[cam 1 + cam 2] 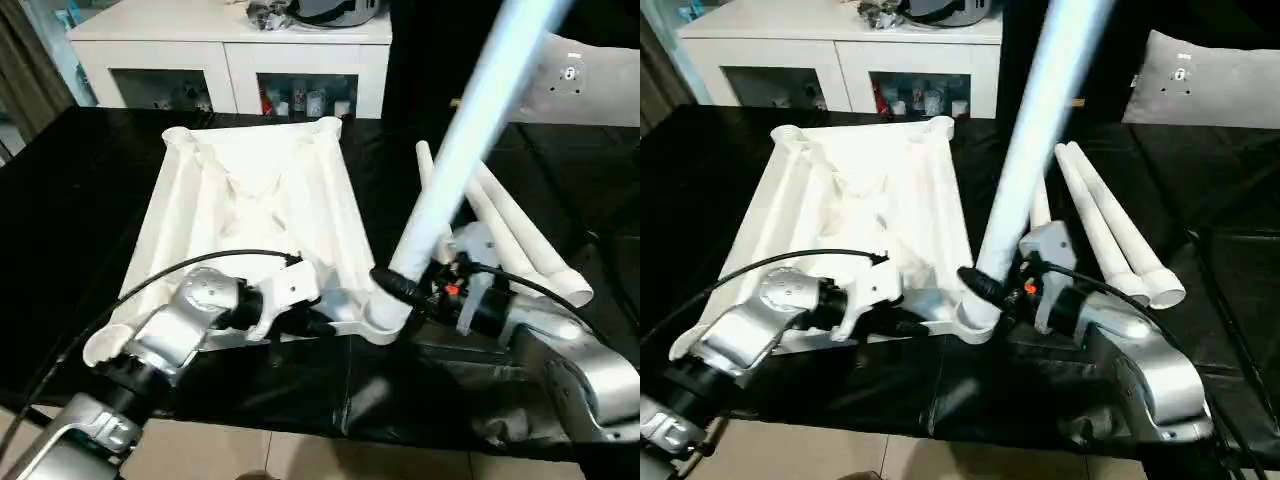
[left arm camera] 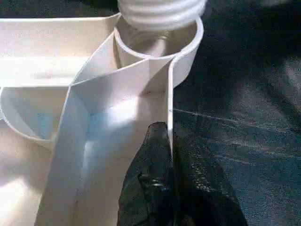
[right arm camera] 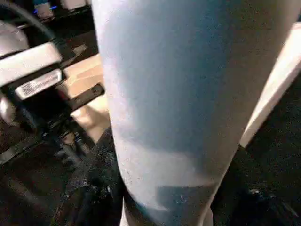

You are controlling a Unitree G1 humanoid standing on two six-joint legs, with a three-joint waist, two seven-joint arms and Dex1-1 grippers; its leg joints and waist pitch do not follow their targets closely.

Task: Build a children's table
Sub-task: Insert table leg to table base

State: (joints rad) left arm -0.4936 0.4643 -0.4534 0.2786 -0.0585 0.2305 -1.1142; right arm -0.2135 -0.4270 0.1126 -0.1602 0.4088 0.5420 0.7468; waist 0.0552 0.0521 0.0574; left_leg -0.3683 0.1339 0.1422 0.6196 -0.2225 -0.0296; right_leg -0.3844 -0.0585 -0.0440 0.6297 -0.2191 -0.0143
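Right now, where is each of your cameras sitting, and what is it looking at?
Left eye: on my head, looking down at the tabletop; both silver forearms show.
Right eye: beside it, same scene; spare legs lie right.
Left wrist: on my left arm; left gripper pinches the tabletop's wall by the corner socket.
Right wrist: on my right arm; right gripper holds the leg.
Shared: both wrist views show that leg.
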